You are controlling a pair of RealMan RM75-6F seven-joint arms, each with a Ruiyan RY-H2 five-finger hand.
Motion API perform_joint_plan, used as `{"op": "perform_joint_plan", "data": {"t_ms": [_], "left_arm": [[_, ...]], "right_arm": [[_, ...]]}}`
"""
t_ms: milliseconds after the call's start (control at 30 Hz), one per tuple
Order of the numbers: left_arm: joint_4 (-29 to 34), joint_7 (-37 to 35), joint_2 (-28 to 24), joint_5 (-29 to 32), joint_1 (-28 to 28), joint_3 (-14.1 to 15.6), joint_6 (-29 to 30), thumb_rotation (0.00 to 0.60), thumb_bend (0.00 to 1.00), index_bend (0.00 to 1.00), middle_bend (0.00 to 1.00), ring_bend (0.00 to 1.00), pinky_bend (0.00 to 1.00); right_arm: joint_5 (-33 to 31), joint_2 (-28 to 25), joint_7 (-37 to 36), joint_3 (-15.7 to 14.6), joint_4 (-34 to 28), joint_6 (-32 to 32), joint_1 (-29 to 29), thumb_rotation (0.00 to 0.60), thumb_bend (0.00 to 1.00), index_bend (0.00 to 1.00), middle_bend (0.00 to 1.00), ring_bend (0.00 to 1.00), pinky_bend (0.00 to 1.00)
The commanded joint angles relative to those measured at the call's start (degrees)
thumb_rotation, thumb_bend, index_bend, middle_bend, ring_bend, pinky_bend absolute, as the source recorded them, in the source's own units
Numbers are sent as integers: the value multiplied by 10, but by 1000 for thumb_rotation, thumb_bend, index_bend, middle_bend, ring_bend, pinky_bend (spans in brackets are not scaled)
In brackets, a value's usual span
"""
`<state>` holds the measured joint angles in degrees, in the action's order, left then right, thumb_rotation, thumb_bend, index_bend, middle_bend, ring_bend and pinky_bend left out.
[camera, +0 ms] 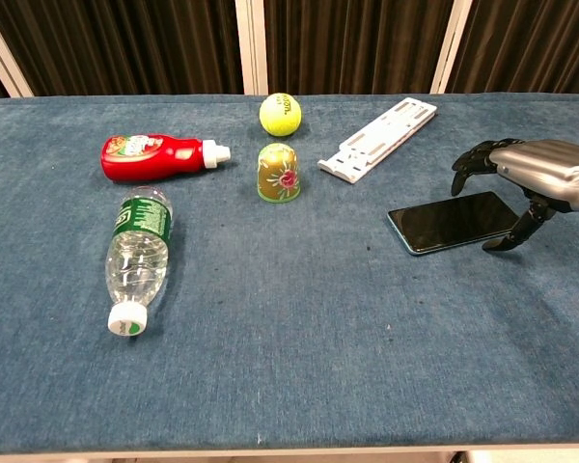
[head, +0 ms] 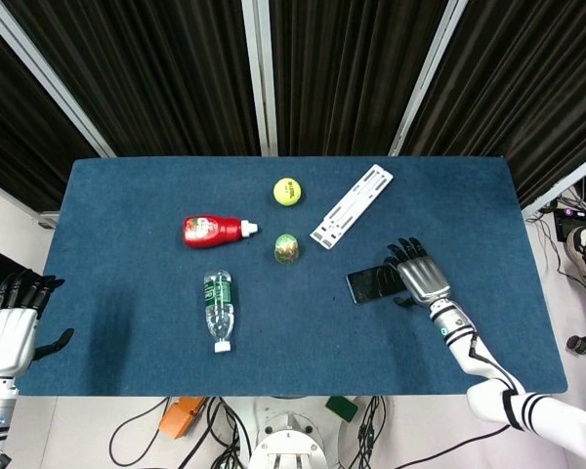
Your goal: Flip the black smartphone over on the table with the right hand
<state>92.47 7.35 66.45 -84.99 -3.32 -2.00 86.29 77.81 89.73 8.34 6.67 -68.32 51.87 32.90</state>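
Lying flat on felt-like blue table [camera: 299, 367]: glossy rectangular black smartphone [camera: 451, 223]; right hand [camera: 521, 178] above, fingers spread, holding nothing.

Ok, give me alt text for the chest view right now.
The right hand hovers open over the right end of the black smartphone, which lies flat on the blue table. Further left are a white stand, tennis ball, small dome, ketchup bottle and water bottle.
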Motion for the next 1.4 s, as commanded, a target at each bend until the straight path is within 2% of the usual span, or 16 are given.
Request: {"op": "perform_joint_plan", "data": {"t_ms": [33,500,767,900,1167,1300,1400], "left_arm": [[0,1,1,1,-1,-1,-1,600,221,194,156,49,0],[-3,1,2,4,-1,-1,-3,600,221,194,156,49,0],[-6,-2,2,5,-1,-2,-2,600,221,194,156,49,0],[-8,-4,2,4,0,-1,-1,600,221,194,156,48,0],[-12,-8,2,2,1,-1,1,600,221,194,156,48,0],[-15,-10,2,4,1,0,0,600,221,194,156,48,0],[-15,-10,3,3,0,-1,-1,600,221,194,156,48,0]], "right_arm": [[-3,3,-1,-1,5,-7,5,600,299,372,169,0,87],[-14,11,3,-6,16,-26,22,600,362,387,169,0,89],[-16,9,3,-11,16,-35,28,600,598,419,169,0,98],[-13,-8,1,-16,-3,-38,28,600,705,429,169,0,99],[-23,-84,19,-39,-90,-61,22,600,803,458,169,2,99],[-40,-123,28,-42,-135,-76,24,600,823,471,169,9,99],[-50,-128,39,-37,-143,-73,28,600,827,453,169,9,99]]}}
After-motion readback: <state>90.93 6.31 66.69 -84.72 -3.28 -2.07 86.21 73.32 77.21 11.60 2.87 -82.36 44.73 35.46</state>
